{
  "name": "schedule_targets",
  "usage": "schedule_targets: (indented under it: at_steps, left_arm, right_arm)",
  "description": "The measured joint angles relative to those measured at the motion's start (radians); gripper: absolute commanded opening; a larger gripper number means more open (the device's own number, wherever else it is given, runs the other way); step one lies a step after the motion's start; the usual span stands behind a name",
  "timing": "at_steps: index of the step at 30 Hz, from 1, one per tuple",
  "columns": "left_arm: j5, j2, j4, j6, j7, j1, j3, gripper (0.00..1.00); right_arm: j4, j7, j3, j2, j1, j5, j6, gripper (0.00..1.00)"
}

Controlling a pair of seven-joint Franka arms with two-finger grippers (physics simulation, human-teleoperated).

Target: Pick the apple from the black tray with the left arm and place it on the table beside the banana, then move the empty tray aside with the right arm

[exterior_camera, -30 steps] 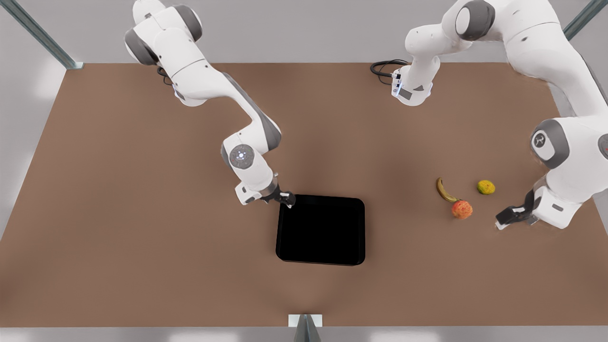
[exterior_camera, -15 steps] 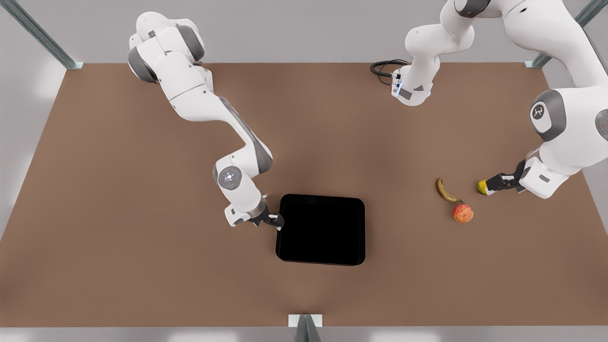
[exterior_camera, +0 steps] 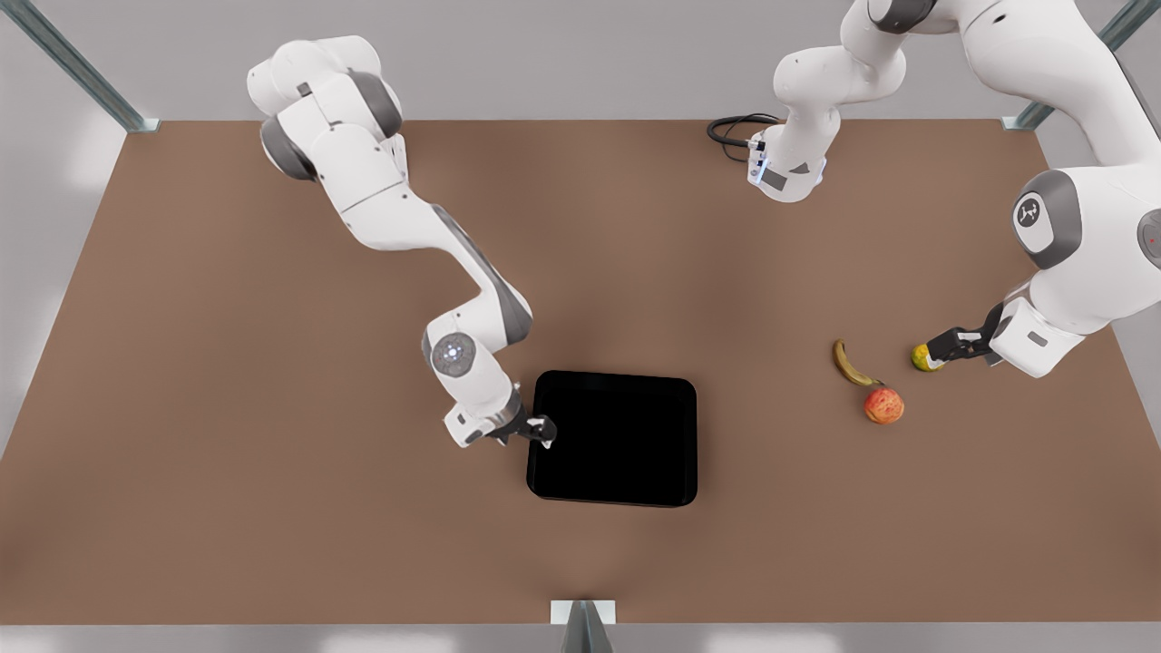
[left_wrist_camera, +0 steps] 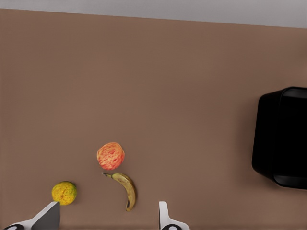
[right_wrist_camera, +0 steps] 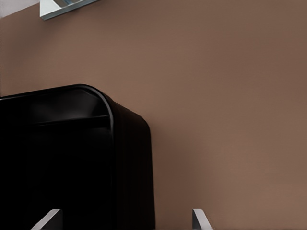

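The right gripper (exterior_camera: pixel 541 432), at centre-left of the front view, sits low at the left rim of the black tray (exterior_camera: pixel 613 439); in its wrist view its two pale fingertips (right_wrist_camera: pixel 48 220) are spread wide, straddling the rim near a rounded corner, a stance that suits gripping the edge to drag the tray aside. The tray, the largest loose object, lies at lower centre on the table (exterior_camera: pixel 227 381) and appears empty, though its glossy black interior shows no detail. The left gripper (exterior_camera: pixel 943 349), at the right edge of the front view, hovers with fingers wide apart next to the yellow-green round fruit (exterior_camera: pixel 922 357), which it partly overlaps in that view; contact cannot be judged. The banana (exterior_camera: pixel 849 364) lies right of centre, and the apple (exterior_camera: pixel 882 404) rests on the table at its lower tip, seemingly touching it, so the placement step looks complete. Both wrist views cut the fingers off at the frame edge.
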Motion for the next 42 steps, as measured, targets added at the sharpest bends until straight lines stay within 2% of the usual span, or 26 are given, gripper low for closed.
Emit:
schedule_targets:
  at_steps: [3,5,6,7,8,11,14,17,21,26,28,33,35,42]
  left_arm:
    - [0.001,0.000,0.000,-0.001,0.003,0.000,0.000,1.00]
    - [0.001,0.000,0.000,-0.001,0.005,0.000,0.000,1.00]
    - [0.002,0.000,0.000,-0.002,0.006,0.000,0.000,1.00]
    - [0.002,-0.001,0.000,-0.002,0.006,0.000,0.000,1.00]
    - [0.003,-0.004,0.000,-0.002,0.007,0.000,0.000,1.00]
    - [0.001,-0.013,0.001,-0.006,0.009,-0.002,-0.002,1.00]
    - [0.000,-0.019,0.001,-0.011,0.010,-0.001,-0.001,1.00]
    - [0.001,-0.020,0.003,-0.013,0.011,-0.001,-0.002,1.00]
    - [0.003,-0.018,0.010,-0.014,0.012,-0.003,-0.003,1.00]
    - [0.004,-0.009,0.011,-0.005,0.013,-0.003,-0.003,1.00]
    - [0.001,-0.010,0.014,-0.002,0.013,-0.003,-0.003,1.00]
    - [0.001,-0.017,0.034,-0.011,0.008,-0.017,-0.024,1.00]
    - [0.002,-0.009,0.048,-0.012,0.005,-0.029,-0.025,1.00]
    - [0.000,0.001,0.076,-0.014,-0.004,-0.037,-0.027,1.00]
  right_arm:
    - [0.013,-0.009,0.000,0.018,0.004,0.000,0.001,1.00]
    - [0.013,-0.014,0.001,0.024,0.004,0.000,0.001,0.96]
    - [0.013,-0.016,0.001,0.029,0.005,0.000,0.001,0.90]
    - [0.013,-0.020,0.000,0.033,0.005,0.001,0.001,0.67]
    - [0.013,-0.024,0.001,0.035,0.004,0.003,0.001,0.55]
    - [0.013,-0.047,0.001,0.037,0.004,0.014,0.004,0.32]
    - [0.014,-0.059,0.000,0.035,0.004,0.013,0.005,0.19]
    - [0.014,-0.065,0.005,0.029,0.004,0.012,0.003,0.15]
    - [0.013,-0.071,0.018,-0.050,0.000,0.014,-0.030,0.15]
    - [0.006,-0.094,0.009,-0.249,-0.031,0.015,-0.254,0.15]
    - [0.006,-0.116,-0.039,-0.329,-0.036,0.015,-0.381,0.14]
    - [0.009,-0.231,-0.259,-0.447,-0.076,0.045,-0.673,0.14]
    - [0.011,-0.295,-0.288,-0.465,-0.145,0.065,-0.759,0.13]
    - [0.013,-0.541,-0.287,-0.465,-0.345,0.072,-0.928,0.11]
